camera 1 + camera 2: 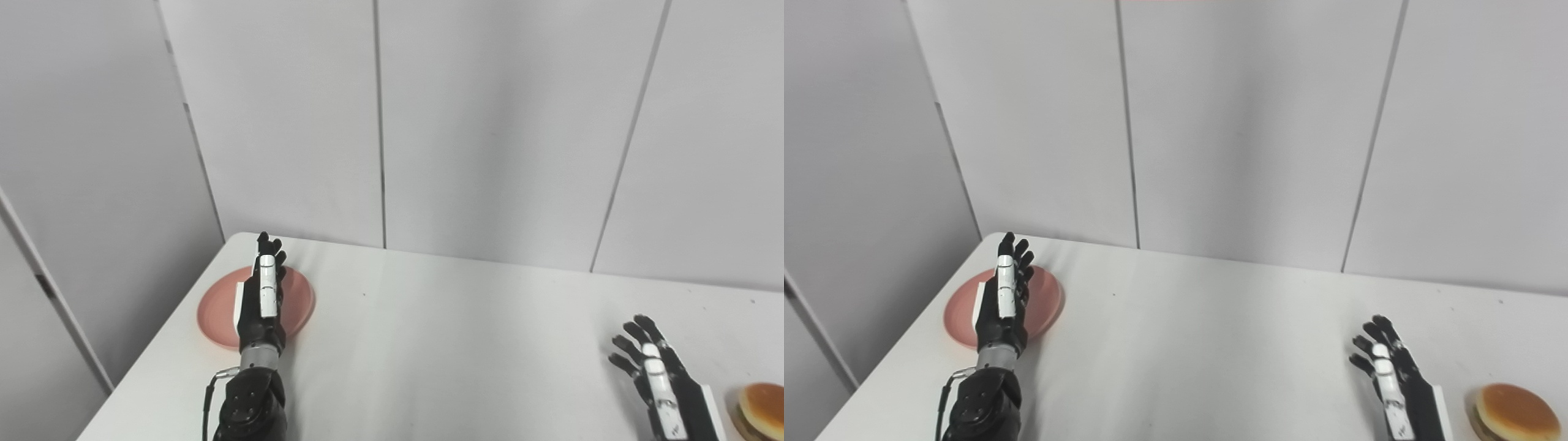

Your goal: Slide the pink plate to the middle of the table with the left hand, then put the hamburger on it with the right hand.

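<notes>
The pink plate [214, 312] lies flat near the table's far left corner. My left hand [263, 294] is stretched out over the middle of the plate, fingers straight and apart, holding nothing; whether it touches the plate I cannot tell. The hamburger [1516, 411], with a tan bun on top, sits at the front right edge of the picture. Just left of it, my right hand [1387, 367] hovers open with fingers spread, a small gap away from the bun.
The white table [459, 343] stretches between the two hands. Grey wall panels [380, 122] stand right behind its far edge, and the table's left edge [153, 349] runs close to the plate.
</notes>
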You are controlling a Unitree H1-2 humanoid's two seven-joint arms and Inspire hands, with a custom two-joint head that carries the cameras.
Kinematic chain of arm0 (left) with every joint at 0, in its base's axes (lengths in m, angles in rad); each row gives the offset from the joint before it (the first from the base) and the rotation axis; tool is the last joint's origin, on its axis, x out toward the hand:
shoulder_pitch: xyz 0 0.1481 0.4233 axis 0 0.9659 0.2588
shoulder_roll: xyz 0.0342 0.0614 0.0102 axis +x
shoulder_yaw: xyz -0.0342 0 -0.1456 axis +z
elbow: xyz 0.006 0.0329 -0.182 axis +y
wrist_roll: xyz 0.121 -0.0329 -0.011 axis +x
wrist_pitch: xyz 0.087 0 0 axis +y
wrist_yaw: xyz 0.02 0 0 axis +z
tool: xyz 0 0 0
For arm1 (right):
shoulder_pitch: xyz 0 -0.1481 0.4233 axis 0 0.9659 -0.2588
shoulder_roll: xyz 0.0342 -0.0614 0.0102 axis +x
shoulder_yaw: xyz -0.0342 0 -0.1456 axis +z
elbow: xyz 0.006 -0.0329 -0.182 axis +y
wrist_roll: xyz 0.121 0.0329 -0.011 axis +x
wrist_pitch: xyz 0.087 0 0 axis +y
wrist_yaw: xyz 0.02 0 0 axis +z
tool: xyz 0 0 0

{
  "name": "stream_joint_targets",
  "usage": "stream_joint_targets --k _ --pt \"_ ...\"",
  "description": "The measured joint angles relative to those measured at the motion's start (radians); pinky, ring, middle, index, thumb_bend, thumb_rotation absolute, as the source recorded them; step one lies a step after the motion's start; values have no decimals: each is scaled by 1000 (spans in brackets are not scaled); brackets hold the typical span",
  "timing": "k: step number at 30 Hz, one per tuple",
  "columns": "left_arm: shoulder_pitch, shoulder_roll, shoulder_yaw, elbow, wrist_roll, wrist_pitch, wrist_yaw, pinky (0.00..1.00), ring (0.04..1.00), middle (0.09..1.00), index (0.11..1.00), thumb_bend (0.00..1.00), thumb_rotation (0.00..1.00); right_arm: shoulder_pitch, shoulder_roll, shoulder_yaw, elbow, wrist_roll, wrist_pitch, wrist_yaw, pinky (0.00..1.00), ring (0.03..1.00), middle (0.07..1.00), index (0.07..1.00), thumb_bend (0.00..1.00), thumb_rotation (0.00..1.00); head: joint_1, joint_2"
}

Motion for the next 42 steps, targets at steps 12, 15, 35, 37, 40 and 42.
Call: stream_joint_targets --k 12,15,35,37,40,42 --pt "-18 92 108 17 -22 -1 62 952 823 806 825 803 1000 0 -16 -7 2 18 0 17 832 855 887 887 514 802 43 -20" --pt "-18 129 129 29 -21 -5 77 920 810 789 809 811 1000 -2 -18 -6 5 17 0 19 859 859 889 893 500 818 46 -25" --pt "-41 246 118 340 -18 -113 83 934 815 774 795 806 1000 -23 -28 -20 48 23 -7 30 825 848 877 884 475 796 63 -32" --pt "-45 246 108 361 -18 -128 84 934 823 775 797 811 1000 -24 -28 -20 52 23 -14 30 808 845 875 885 463 779 63 -32" --pt "-46 243 89 387 -18 -140 83 937 834 780 797 800 1000 -29 -27 -22 60 27 -39 34 790 841 872 883 441 758 63 -32" --pt "-50 243 81 411 -19 -155 83 921 830 785 799 797 1000 -29 -27 -23 58 28 -40 33 811 847 876 886 433 776 54 -25"
